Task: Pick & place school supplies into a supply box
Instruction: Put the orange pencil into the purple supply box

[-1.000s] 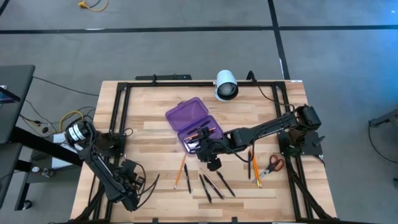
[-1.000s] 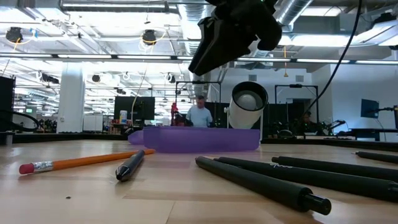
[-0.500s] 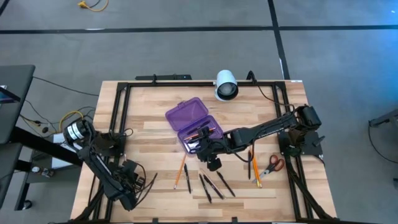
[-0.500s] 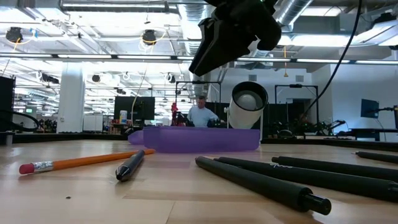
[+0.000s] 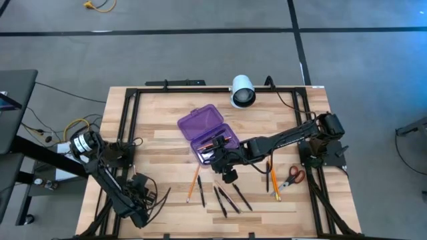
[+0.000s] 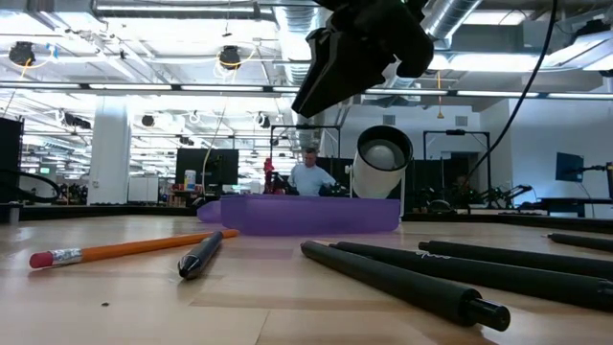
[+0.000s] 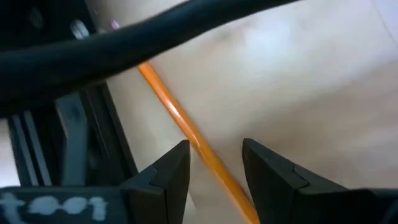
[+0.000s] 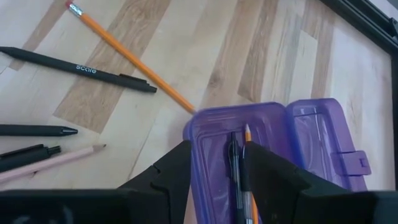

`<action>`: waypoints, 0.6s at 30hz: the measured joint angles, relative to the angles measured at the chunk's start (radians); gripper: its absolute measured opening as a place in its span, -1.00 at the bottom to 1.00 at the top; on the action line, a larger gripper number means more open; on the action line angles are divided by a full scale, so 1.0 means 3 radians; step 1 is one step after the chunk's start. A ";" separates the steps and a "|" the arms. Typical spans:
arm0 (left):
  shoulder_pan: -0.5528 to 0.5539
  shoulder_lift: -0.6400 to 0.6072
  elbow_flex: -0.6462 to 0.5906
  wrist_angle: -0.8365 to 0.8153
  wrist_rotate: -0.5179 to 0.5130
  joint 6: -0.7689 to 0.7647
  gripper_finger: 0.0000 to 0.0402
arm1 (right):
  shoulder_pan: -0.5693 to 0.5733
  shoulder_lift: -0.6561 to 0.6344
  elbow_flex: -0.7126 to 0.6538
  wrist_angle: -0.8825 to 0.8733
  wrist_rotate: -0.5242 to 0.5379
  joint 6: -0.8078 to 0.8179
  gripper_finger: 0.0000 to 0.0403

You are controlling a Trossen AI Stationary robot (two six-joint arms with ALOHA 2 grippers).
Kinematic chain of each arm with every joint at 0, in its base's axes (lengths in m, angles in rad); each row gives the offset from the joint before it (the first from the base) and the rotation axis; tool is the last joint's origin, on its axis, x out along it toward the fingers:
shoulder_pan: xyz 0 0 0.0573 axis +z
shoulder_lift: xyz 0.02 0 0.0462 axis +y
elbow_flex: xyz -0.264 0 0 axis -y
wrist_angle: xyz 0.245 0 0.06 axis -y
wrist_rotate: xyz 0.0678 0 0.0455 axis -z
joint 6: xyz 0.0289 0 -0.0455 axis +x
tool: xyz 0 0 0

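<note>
The purple supply box [image 5: 208, 137] lies open on the table's middle, with a black pen [image 8: 234, 163] and an orange pencil [image 8: 248, 155] lying in its tray. My right gripper [image 5: 224, 162] hovers open over the tray's near end [image 8: 214, 152], clear of the table in the low view [image 6: 356, 50]. Loose pencils [image 5: 191, 183] and black pens [image 5: 225, 198] lie on the table near it. My left gripper [image 5: 138, 200] is open at the near left corner. In its wrist view [image 7: 214, 152] the fingers stand on either side of an orange pencil [image 7: 180, 118] that lies on the table.
Two more pencils [image 5: 272, 177] and orange-handled scissors [image 5: 291, 176] lie at the right. A white cylindrical lamp [image 5: 242, 91] stands at the far edge. A black frame rail [image 5: 127, 127] runs along the table's edges. A person [image 6: 308, 175] shows far behind the table.
My left gripper has shifted a little toward the table's near left corner. The right gripper and the supplies have stayed where they were.
</note>
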 joint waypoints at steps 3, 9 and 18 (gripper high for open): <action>0.0001 -0.0005 0.0019 0.0004 0.0031 0.0000 -0.31 | 0.0000 0.0000 0.0000 0.0000 0.0000 0.0000 -0.31; -0.0019 -0.0038 -0.0156 0.0325 -0.0013 0.0000 -0.41 | 0.0007 0.0000 0.0000 0.0003 0.0000 0.0004 -0.32; -0.0021 -0.0034 -0.0170 0.0395 -0.0138 0.0042 -0.47 | 0.0048 0.0000 0.0000 -0.0075 -0.0006 0.0041 -0.33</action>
